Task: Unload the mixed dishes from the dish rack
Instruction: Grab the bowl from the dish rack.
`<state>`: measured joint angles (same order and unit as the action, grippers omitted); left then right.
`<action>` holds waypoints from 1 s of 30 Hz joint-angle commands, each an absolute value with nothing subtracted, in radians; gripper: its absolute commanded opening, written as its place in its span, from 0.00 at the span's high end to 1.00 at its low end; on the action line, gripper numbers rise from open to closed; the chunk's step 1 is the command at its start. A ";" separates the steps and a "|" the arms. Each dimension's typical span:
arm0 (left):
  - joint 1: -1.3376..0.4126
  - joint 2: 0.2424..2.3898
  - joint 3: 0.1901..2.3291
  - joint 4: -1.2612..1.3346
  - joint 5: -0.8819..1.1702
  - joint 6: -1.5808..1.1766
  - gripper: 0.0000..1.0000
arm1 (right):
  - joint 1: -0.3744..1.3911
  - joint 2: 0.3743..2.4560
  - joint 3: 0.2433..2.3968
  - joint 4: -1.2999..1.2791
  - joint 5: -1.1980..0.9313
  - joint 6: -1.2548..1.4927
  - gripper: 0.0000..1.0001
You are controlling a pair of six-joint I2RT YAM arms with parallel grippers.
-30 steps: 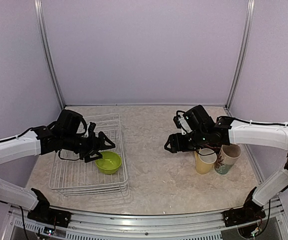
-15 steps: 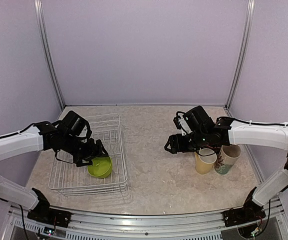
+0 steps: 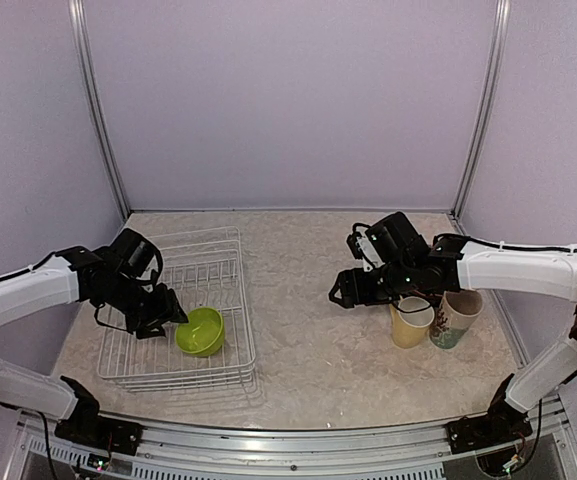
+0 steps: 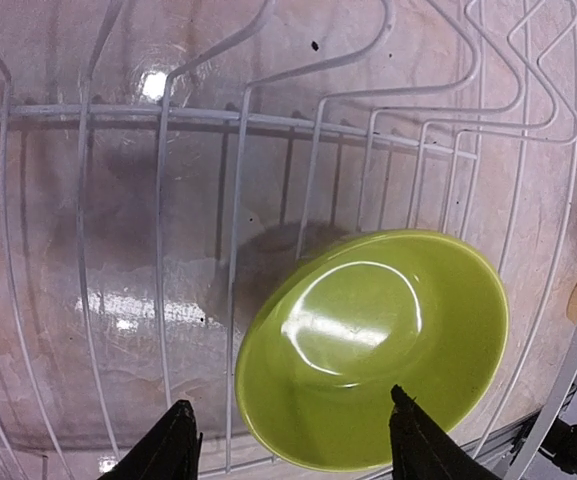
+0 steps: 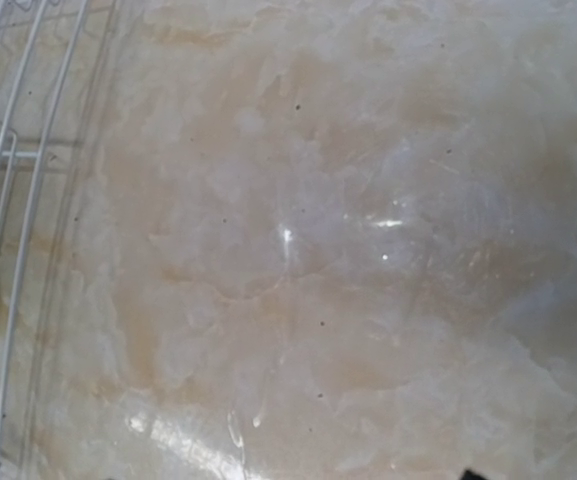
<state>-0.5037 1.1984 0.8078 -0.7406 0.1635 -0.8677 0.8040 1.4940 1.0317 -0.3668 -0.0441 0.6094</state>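
The left arm reaches low into the dish rack (image 3: pixel 218 262) with its wrist bent down, and the left gripper (image 3: pixel 171 316) is just beside the lime-green bowl (image 3: pixel 200 332). Only the left wrist view shows the gap: the dark fingertips (image 4: pixel 178 445) are spread wide, with the near rim of the glossy round bowl between them, ungrasped. The bowl seems tilted on the thin white wires in the rack's near right corner.

The right arm stretches over the marbled table (image 3: pixel 308 360). The right gripper (image 3: pixel 340 292) is partly spread, and its wrist view shows mostly shiny stone. The pale yellow mug (image 3: pixel 409 322) and the white floral mug (image 3: pixel 454 317) stand upright side by side.
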 commanded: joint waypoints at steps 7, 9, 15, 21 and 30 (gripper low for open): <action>-0.497 1.345 0.797 -0.647 0.224 -0.830 0.71 | 0.841 1.488 1.053 -0.375 -0.014 0.623 0.30; -0.499 1.351 0.795 -0.649 0.217 -0.828 0.78 | 0.845 1.488 1.058 -0.377 -0.011 0.623 0.30; -0.504 1.327 0.796 -0.682 0.196 -0.824 0.83 | 0.855 1.508 1.080 -0.378 -0.011 0.621 0.30; -0.511 1.252 0.809 -0.746 0.172 -0.840 0.74 | 0.857 1.521 1.102 -0.392 -0.008 0.607 0.29; -0.478 1.205 0.776 -0.760 0.139 -0.867 0.47 | 0.857 1.540 1.121 -0.396 -0.012 0.594 0.29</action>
<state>-0.4934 1.1938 0.8024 -0.7528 0.1551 -0.8593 0.8429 1.5211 1.0897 -0.3759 -0.0208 0.6109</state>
